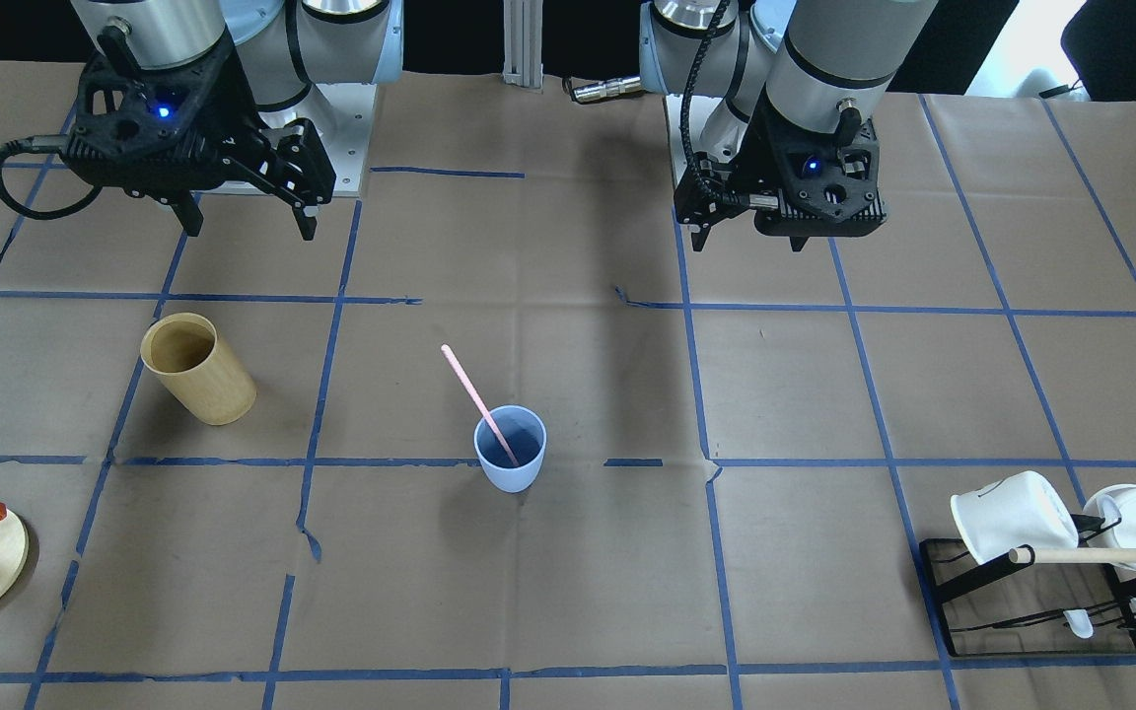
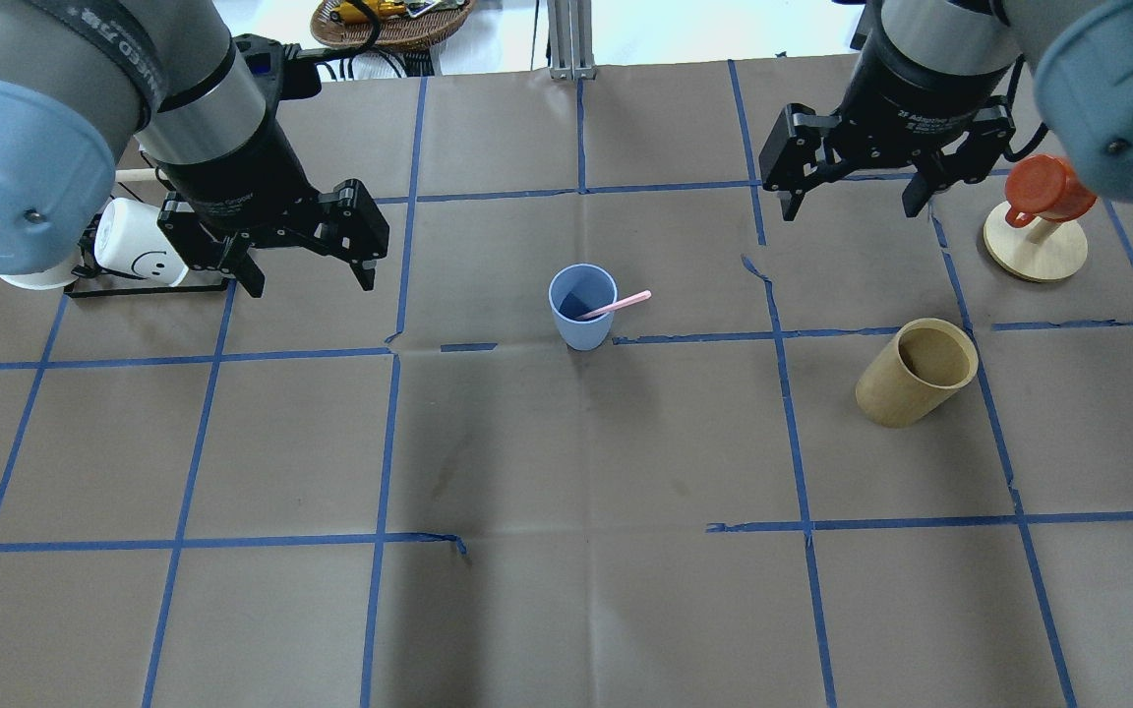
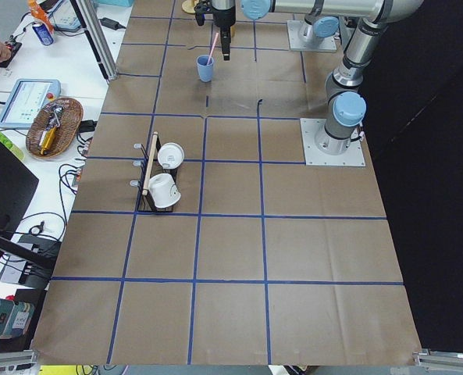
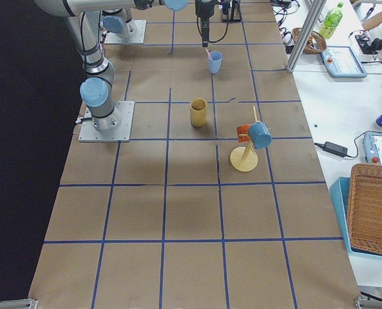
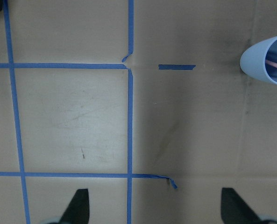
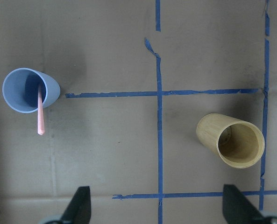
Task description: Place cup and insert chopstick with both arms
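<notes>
The pale blue cup (image 1: 510, 456) stands upright near the middle of the table; it also shows in the overhead view (image 2: 582, 313) and both wrist views (image 5: 264, 65) (image 6: 28, 91). The pink chopstick (image 1: 474, 394) stands inside it, leaning on the rim with its top sticking out (image 2: 623, 302) (image 6: 40, 116). My left gripper (image 2: 312, 286) (image 1: 747, 242) (image 5: 157, 207) is open and empty, raised well to the left of the cup. My right gripper (image 2: 849, 212) (image 1: 250, 232) (image 6: 158, 207) is open and empty, raised to the cup's right.
A tan wooden cylinder holder (image 2: 916, 372) (image 6: 231, 140) stands right of the cup. An orange cup on a round wooden stand (image 2: 1034, 226) is at the far right. A black rack with white mugs (image 2: 139, 254) and a wooden rod (image 1: 1100, 555) is at the far left.
</notes>
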`<state>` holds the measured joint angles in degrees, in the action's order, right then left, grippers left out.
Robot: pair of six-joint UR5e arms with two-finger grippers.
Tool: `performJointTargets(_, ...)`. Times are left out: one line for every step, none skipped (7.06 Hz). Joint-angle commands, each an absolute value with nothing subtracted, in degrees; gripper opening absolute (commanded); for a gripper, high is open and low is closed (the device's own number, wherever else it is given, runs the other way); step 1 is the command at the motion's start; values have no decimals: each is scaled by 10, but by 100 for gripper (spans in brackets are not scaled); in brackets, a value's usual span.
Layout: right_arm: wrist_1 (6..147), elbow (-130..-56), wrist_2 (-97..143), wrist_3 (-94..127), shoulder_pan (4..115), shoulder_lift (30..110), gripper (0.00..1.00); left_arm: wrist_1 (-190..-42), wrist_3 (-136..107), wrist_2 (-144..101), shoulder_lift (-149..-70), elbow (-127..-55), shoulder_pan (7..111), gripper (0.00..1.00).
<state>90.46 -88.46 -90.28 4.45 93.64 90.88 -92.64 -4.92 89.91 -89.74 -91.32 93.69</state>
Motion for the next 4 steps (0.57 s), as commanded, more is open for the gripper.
performJointTargets(901,-883,-894,40,935,901,100,-926,-49,899,-897,-913,937,100)
performJointTargets(898,-882,-884,40,932,900,100,-926,-50,899,-897,-913,937,100)
performJointTargets(894,-882,-885,40,923,900,100,-926,-49,899,-897,-913,937,100)
performJointTargets(890,-883,-886,40,916,902,100,-926,-49,899,-897,-913,937,100)
